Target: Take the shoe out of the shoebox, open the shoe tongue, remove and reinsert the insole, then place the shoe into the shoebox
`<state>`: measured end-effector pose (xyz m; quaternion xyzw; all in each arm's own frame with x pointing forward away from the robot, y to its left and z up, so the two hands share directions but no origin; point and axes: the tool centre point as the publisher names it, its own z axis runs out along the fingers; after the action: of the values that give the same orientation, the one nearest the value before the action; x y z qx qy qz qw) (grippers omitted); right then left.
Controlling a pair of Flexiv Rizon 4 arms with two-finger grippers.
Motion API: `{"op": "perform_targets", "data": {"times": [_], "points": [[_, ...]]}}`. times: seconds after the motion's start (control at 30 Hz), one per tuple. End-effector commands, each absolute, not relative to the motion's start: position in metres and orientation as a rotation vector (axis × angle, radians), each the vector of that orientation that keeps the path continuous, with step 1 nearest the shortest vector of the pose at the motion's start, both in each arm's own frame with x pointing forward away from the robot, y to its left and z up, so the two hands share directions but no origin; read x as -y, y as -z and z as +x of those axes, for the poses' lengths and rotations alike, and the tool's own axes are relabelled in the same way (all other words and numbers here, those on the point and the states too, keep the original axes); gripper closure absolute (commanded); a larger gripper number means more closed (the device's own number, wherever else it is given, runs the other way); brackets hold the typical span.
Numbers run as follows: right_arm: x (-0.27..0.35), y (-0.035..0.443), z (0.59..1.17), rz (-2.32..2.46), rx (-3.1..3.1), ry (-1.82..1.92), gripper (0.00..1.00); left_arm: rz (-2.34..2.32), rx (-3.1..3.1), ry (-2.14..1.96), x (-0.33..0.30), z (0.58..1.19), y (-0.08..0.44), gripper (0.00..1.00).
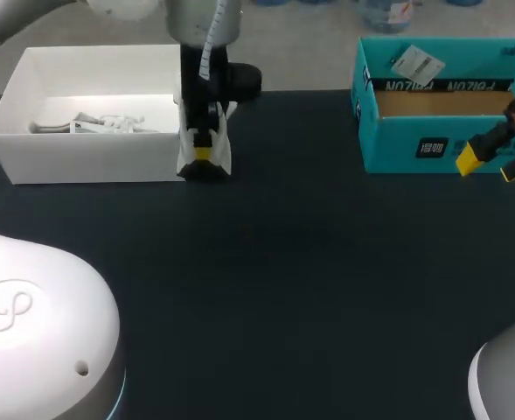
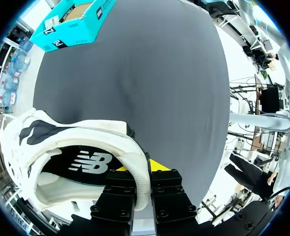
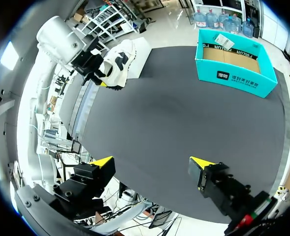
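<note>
Sneaker (image 2: 61, 147), white, padded knit with black patches, is pinched at its thick heel collar in the left gripper (image 2: 140, 167), beside the open white cardboard box (image 1: 91, 162). The rectangular teal cardboard shoebox (image 1: 414, 144) sits well apart on the matte dark table (image 1: 309, 262). The right gripper (image 3: 152, 164) is spread wide and empty.

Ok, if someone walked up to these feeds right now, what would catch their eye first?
First, the white shoe, pinched by its collar in the left gripper at the near corner of the white box. Then the bright teal shoebox, open at the dark table's far right, with the right gripper open in front of it.
</note>
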<state>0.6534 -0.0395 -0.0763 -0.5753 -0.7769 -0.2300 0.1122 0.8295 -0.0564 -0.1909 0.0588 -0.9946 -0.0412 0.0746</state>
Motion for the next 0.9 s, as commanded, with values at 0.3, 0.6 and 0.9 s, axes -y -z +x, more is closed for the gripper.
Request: {"op": "perform_targets", "data": {"times": [0.3, 0.6, 0.9], "points": [[0.039, 0.076, 0.656, -1.687, 2.28, 0.667, 0.0, 0.205, 2.87, 0.051, -0.024, 0.94, 0.175, 1.0], [0.039, 0.076, 0.656, -1.687, 2.28, 0.667, 0.0, 0.348, 2.849, 0.124, -0.059, 1.0, 0.17, 1.0], [0.039, 0.076, 0.656, -1.687, 2.28, 0.667, 0.0, 0.413, 2.836, 0.12, -0.069, 1.016, 0.171, 1.0]]}}
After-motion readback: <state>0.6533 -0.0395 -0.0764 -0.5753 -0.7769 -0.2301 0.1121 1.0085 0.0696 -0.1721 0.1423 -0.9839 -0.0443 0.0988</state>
